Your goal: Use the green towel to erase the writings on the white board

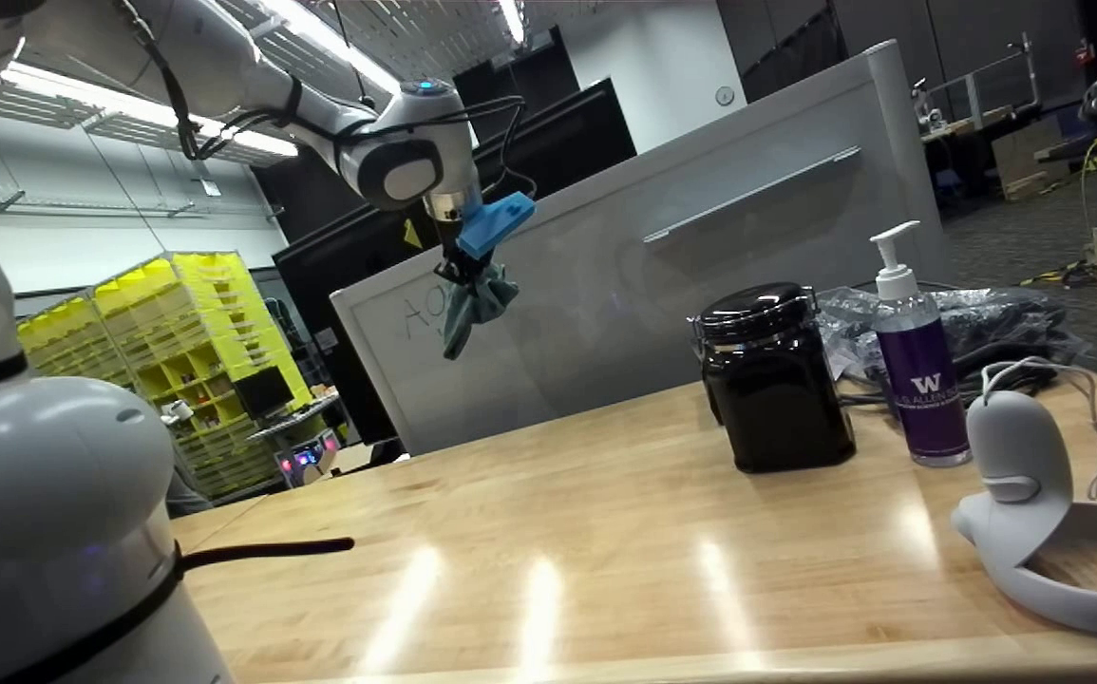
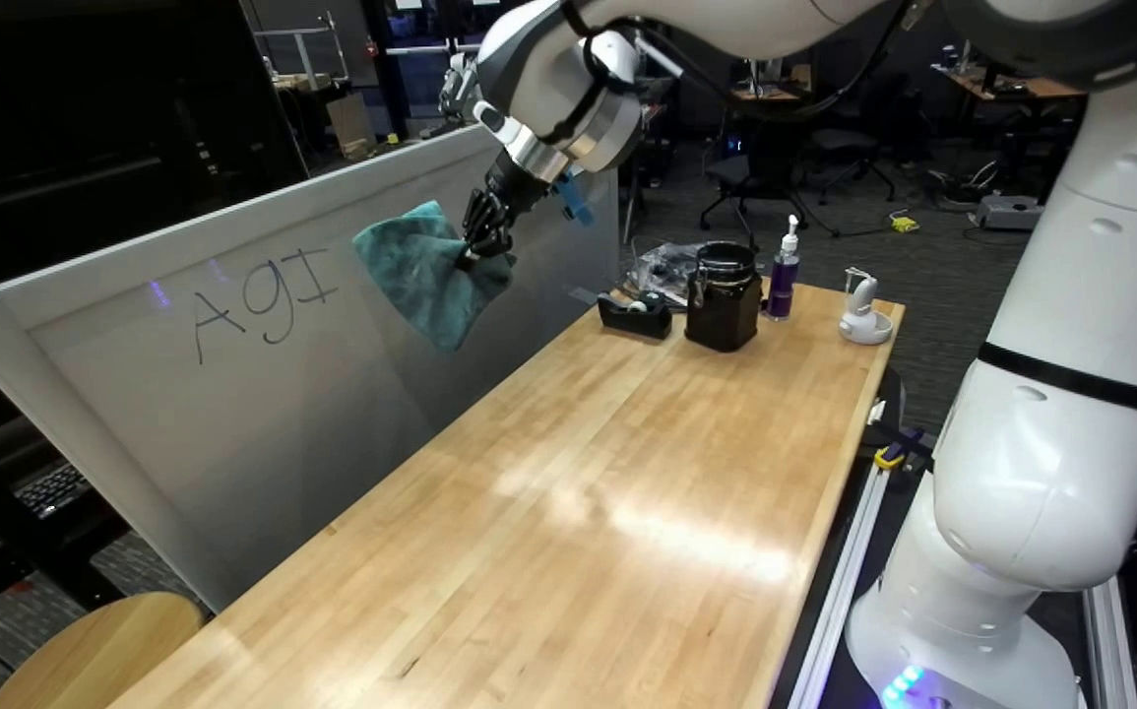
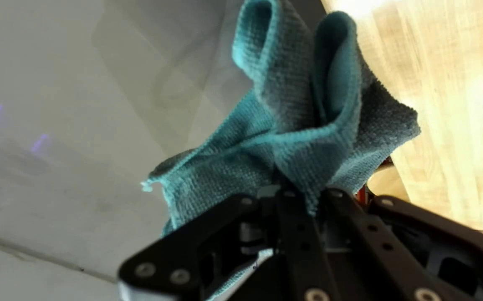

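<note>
The gripper [image 2: 475, 248] pinches the green towel [image 2: 422, 281], but writing [image 2: 265, 300] (a legible "AGI") left of it on the white board [image 2: 243, 443] looks unerased.

1. Pale rectangular wooden table [image 2: 568, 512].
2. Near one short edge: square black jar [image 2: 723, 310], purple-labelled pump bottle [image 2: 782, 286], crumpled clear plastic [image 1: 999, 318].
3. Black tape dispenser [image 2: 637, 318] and white ringed controller [image 2: 862, 321] sit by opposite long edges.

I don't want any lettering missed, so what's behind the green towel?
In an exterior view, the white board shows behind the green towel, with the AGI writing uncovered beside it. From there, any marks on the part the towel covers can't be seen.
</note>
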### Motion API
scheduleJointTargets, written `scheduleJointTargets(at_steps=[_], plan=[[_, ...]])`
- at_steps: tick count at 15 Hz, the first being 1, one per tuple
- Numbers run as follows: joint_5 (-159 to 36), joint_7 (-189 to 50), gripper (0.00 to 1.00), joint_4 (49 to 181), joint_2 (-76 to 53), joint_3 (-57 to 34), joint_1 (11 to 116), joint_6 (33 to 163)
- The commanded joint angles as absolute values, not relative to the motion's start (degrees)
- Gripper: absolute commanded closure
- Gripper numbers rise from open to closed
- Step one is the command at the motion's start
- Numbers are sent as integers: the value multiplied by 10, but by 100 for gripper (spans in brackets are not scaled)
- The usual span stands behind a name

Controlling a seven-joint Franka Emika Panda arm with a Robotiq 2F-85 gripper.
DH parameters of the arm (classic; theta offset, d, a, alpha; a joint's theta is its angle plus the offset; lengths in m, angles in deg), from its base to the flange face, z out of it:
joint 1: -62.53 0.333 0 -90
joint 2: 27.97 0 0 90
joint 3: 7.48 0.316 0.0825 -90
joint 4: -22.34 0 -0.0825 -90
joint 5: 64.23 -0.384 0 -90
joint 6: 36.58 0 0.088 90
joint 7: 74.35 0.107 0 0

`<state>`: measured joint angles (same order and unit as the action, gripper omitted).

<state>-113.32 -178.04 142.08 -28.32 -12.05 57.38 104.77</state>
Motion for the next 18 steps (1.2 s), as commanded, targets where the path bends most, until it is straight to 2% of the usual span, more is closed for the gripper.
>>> scheduleJointTargets(at_steps=[1,18], plan=[[-1191,-1851,98,1406,-260,-116,580,1081],[-1340,-2022,98,1275,-120,-93,574,1155]])
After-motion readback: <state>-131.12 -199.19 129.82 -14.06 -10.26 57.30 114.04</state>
